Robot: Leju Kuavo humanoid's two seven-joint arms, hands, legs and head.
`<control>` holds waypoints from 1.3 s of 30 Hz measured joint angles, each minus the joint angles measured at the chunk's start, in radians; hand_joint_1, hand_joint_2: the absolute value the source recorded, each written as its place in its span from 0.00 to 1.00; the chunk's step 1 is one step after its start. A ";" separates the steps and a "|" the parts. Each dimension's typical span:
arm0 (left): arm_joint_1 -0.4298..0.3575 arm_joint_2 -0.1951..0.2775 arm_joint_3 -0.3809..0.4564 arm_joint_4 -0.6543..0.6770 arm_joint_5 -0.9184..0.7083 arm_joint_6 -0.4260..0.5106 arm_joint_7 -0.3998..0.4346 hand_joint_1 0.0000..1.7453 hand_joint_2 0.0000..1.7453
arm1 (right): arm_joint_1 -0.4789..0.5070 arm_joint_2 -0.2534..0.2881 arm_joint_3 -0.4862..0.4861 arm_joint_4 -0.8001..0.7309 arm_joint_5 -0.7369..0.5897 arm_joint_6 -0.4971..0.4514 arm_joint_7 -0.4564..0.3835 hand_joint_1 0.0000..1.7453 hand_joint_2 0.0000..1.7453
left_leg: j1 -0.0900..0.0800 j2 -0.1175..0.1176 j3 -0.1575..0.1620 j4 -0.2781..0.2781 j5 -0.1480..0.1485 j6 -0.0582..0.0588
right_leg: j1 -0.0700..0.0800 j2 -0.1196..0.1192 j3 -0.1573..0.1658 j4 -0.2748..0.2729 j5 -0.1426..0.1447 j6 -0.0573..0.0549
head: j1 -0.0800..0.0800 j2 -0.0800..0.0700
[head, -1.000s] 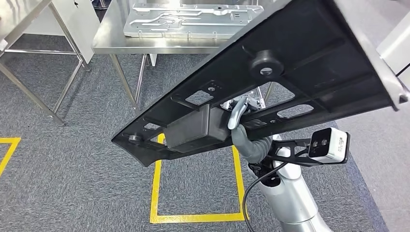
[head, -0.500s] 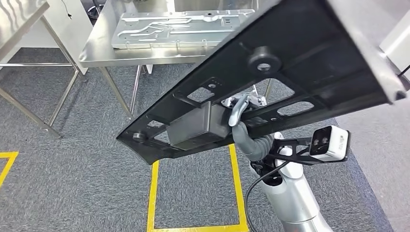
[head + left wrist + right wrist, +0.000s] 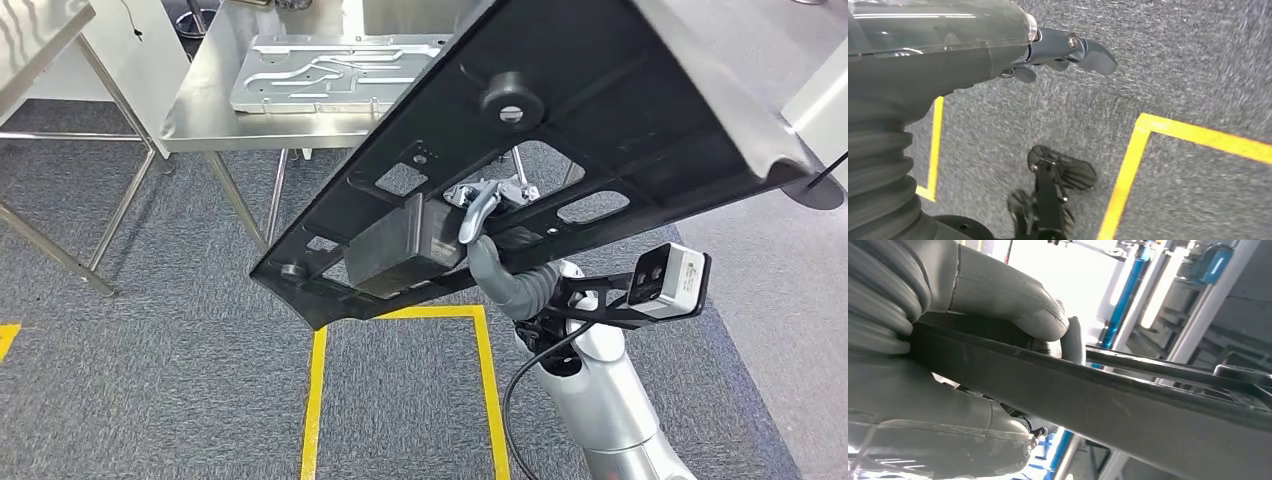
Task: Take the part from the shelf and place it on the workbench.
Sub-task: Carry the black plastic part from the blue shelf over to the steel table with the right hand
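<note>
My right hand (image 3: 483,215) grips the large black part (image 3: 560,150) from beneath, thumb hooked over one of its ribs, holding it tilted above the grey carpet (image 3: 150,380) just short of the steel workbench (image 3: 200,110), where a silver panel (image 3: 330,70) already lies. My left hand (image 3: 1068,50) hangs empty over the yellow floor tape (image 3: 1128,170), fingers loosely apart.

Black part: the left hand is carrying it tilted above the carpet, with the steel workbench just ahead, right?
Not quite: the right hand carries the black part, as the head view shows; its fingers wrap the part's edge in the right wrist view. The left hand hangs over the carpet holding nothing. The tilt and the workbench ahead are right.
</note>
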 joint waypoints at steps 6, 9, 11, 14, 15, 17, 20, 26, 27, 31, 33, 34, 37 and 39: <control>0.001 -0.005 0.003 0.000 0.001 0.000 -0.001 0.00 1.00 | -0.006 -0.008 0.000 0.002 -0.003 0.000 0.002 1.00 1.00 | 0.012 -0.005 0.056 0.000 -0.053 -0.031 | -0.016 -0.014 0.029 -0.233 0.175 0.013 | 0.000 0.000; 0.001 -0.005 0.004 0.000 -0.001 -0.002 -0.005 0.00 1.00 | -0.005 -0.016 0.000 0.002 -0.003 -0.005 -0.004 1.00 1.00 | 0.013 -0.003 0.076 0.004 -0.062 -0.056 | -0.010 -0.012 0.045 -0.257 0.171 -0.015 | 0.000 0.000; -0.001 -0.006 0.004 0.000 -0.003 -0.004 -0.006 0.00 1.00 | -0.006 -0.020 0.000 0.000 -0.003 -0.010 -0.008 1.00 1.00 | 0.015 -0.003 0.068 0.042 -0.068 -0.065 | -0.011 -0.009 0.067 -0.262 0.168 -0.030 | 0.000 0.000; -0.002 -0.007 0.004 0.000 -0.005 -0.006 -0.006 0.00 1.00 | -0.003 -0.023 0.000 0.000 -0.003 -0.013 -0.012 1.00 1.00 | 0.016 -0.002 -0.041 0.217 -0.128 -0.068 | -0.007 -0.007 0.093 -0.265 0.149 -0.044 | 0.000 0.000; 0.000 -0.008 0.004 0.000 -0.006 -0.006 -0.005 0.00 1.00 | 0.000 -0.024 0.000 0.000 -0.003 -0.013 -0.012 1.00 1.00 | 0.016 -0.002 -0.083 0.269 -0.153 -0.067 | -0.005 -0.005 0.101 -0.264 0.141 -0.046 | 0.000 0.000; 0.004 -0.008 0.005 0.000 -0.007 -0.005 -0.005 0.00 1.00 | 0.005 -0.028 -0.002 0.000 -0.003 -0.013 -0.013 1.00 1.00 | 0.013 -0.002 -0.128 0.280 -0.163 -0.060 | 0.000 -0.001 0.124 -0.264 0.122 -0.047 | 0.000 0.000; 0.006 -0.007 0.005 0.000 -0.008 -0.006 -0.004 0.00 1.00 | 0.007 -0.032 -0.006 0.001 -0.003 -0.012 -0.014 1.00 1.00 | 0.002 -0.004 -0.106 0.115 -0.028 -0.037 | 0.006 0.001 0.165 -0.264 0.090 -0.043 | 0.000 0.000; 0.007 -0.006 0.005 0.000 -0.005 -0.002 -0.001 0.00 1.00 | 0.006 -0.039 -0.018 0.004 -0.006 -0.011 -0.016 1.00 1.00 | -0.003 -0.009 -0.055 0.018 0.038 -0.008 | 0.007 0.006 0.182 -0.226 0.075 -0.009 | 0.000 0.000; 0.005 -0.007 0.005 0.000 -0.004 -0.002 -0.001 0.00 1.00 | 0.004 -0.040 -0.021 0.006 -0.005 -0.011 -0.017 1.00 1.00 | -0.001 -0.010 -0.043 0.013 0.035 -0.004 | 0.006 0.005 0.162 -0.188 0.067 -0.004 | 0.000 0.000; 0.005 -0.007 0.007 0.000 -0.003 -0.002 -0.002 0.00 1.00 | 0.004 -0.046 -0.036 0.018 0.025 -0.022 -0.021 1.00 1.00 | 0.000 -0.011 -0.010 0.008 0.006 0.002 | -0.003 0.002 0.008 0.004 -0.014 0.011 | 0.000 0.000; 0.006 -0.007 0.008 0.000 -0.003 -0.003 -0.002 0.00 1.00 | 0.005 -0.051 -0.041 0.024 0.035 -0.027 -0.021 1.00 1.00 | 0.000 -0.012 0.016 0.008 -0.015 0.000 | -0.006 0.000 -0.017 -0.032 0.004 0.012 | 0.000 0.000; 0.006 -0.008 0.008 0.000 -0.003 -0.003 -0.002 0.00 1.00 | 0.005 -0.053 -0.044 0.026 0.037 -0.028 -0.021 1.00 1.00 | 0.000 -0.013 0.031 0.007 -0.027 -0.003 | -0.007 -0.002 -0.010 -0.090 0.051 0.011 | 0.000 0.000; 0.003 -0.008 0.009 0.001 -0.005 -0.003 -0.001 0.00 1.00 | 0.006 -0.057 -0.049 0.033 0.047 -0.032 -0.019 1.00 1.00 | -0.002 -0.023 0.062 0.009 -0.063 -0.019 | -0.002 0.007 0.016 -0.234 0.183 -0.002 | 0.000 0.000; 0.000 -0.008 0.010 0.001 -0.006 -0.003 0.000 0.00 1.00 | 0.004 -0.060 -0.051 0.037 0.054 -0.031 -0.015 1.00 1.00 | -0.003 -0.026 0.075 0.013 -0.072 -0.032 | 0.002 0.008 0.028 -0.247 0.180 -0.017 | 0.000 0.000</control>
